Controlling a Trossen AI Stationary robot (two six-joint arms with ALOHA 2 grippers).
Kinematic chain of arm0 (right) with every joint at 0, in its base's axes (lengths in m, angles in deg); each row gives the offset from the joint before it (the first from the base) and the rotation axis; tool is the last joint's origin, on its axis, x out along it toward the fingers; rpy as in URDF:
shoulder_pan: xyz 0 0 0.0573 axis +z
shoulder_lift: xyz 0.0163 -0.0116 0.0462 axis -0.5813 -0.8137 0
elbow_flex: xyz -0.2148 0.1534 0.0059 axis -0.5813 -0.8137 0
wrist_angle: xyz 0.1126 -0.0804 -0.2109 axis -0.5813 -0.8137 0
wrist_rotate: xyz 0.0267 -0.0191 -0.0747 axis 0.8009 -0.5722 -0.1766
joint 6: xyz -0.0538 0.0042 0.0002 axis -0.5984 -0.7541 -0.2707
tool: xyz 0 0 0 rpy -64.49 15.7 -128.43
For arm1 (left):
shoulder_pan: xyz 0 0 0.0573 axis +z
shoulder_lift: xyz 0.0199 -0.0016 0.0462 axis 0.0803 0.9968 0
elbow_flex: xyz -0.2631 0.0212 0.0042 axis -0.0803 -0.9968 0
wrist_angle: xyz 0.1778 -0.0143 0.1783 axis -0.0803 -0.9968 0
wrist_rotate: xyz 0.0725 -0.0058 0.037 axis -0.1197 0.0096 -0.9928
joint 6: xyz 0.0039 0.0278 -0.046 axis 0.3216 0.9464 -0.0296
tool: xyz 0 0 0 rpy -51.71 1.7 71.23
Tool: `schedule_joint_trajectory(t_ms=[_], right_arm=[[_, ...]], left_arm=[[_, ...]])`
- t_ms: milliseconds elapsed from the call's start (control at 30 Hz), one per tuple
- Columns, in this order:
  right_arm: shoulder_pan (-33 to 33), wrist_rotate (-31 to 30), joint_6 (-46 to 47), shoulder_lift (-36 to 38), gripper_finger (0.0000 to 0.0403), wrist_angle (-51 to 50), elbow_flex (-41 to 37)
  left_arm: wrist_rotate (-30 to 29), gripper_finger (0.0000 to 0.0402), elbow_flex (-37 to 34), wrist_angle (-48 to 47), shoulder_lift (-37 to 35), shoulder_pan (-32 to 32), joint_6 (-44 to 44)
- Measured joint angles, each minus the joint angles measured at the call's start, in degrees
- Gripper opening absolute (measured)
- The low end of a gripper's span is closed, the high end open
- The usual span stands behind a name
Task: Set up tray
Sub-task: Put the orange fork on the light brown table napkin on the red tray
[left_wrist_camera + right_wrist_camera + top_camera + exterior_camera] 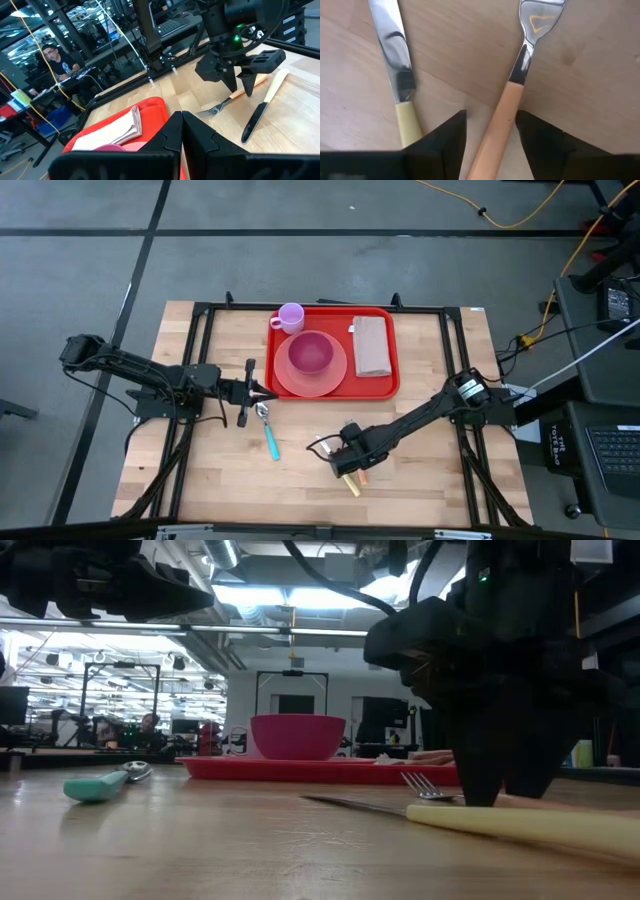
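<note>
right jaws (490, 132) spread astride 1 fork (512, 95) | left jaws (262, 392) pressed together | 1 knife (395, 65) | 1 tray (388, 385)

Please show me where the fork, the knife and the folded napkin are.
fork (506, 105): right wrist view, on its orange handle.
knife (392, 35): right wrist view, on its blade.
folded napkin (372, 346): high view, on its middle.

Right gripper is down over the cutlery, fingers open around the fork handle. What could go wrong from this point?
1. The knife lies close beside the fork; as the right gripper shuts, a finger could nudge or catch the knife's yellow handle.
2. The fork handle lies flat on the table, so the fingers may slip off it.
3. The tray already holds a plate, bowl, cup and napkin, leaving little room.
</note>
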Motion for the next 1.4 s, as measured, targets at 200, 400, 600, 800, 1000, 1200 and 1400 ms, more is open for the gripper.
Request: schedule_joint_trajectory(t_ms=[200, 400, 600, 800, 1000, 1200, 1400], right_arm=[[0.0, 0.0, 0.1, -0.1, 0.0183, -1.1, 0.0], [-0.1, -0.6, 0.2, -0.2, 0.0147, -1.8, -0.2], [-0.2, -0.8, -1.1, -0.2, 0.0081, -3.2, -0.2], [-0.3, -0.8, -1.5, -0.2, 0.0053, -3.3, -0.2], [-0.3, -0.8, -1.5, -0.2, 0.0053, -3.4, -0.2], [-0.4, -0.9, -4.3, 1.5, 0.0053, -3.7, -0.5], [-0.5, -3.1, -4.8, 5.9, 0.0053, -8.2, -0.6]], left_arm=[[0.0, 0.0004, 0.0, 0.0, 0.0, 0.0, 0.0], [0.0, 0.0004, 0.0, 0.0, 0.0, 0.0, 0.0], [0.0, 0.0004, 0.0, 0.0, 0.0, 0.0, 0.0], [0.0, 0.0004, 0.0, 0.0, 0.0, 0.0, 0.0], [0.0, 0.0004, 0.0, 0.0, 0.0, 0.0, 0.0], [0.0, 0.0004, 0.0, 0.0, 0.0, 0.0, 0.0], [0.0, 0.0004, 0.0, 0.3, 0.0, 0.0, 0.0]])
